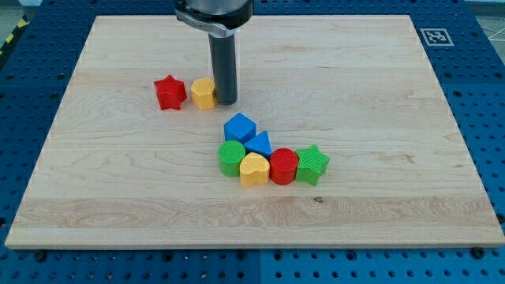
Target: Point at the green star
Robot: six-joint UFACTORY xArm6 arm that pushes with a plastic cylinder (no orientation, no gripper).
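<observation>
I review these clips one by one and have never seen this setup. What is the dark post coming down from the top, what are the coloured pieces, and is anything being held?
The post is the robot arm's pushing rod; it has no gripper, so nothing is held. My tip rests on the wooden board, right beside a yellow block, with a red star further to the view's left. One camera looks down at the board. Lower down is a cluster: blue cube, blue triangle, green cylinder, yellow heart, red cylinder and the green star, which is at the view's right end, well away from my tip.
</observation>
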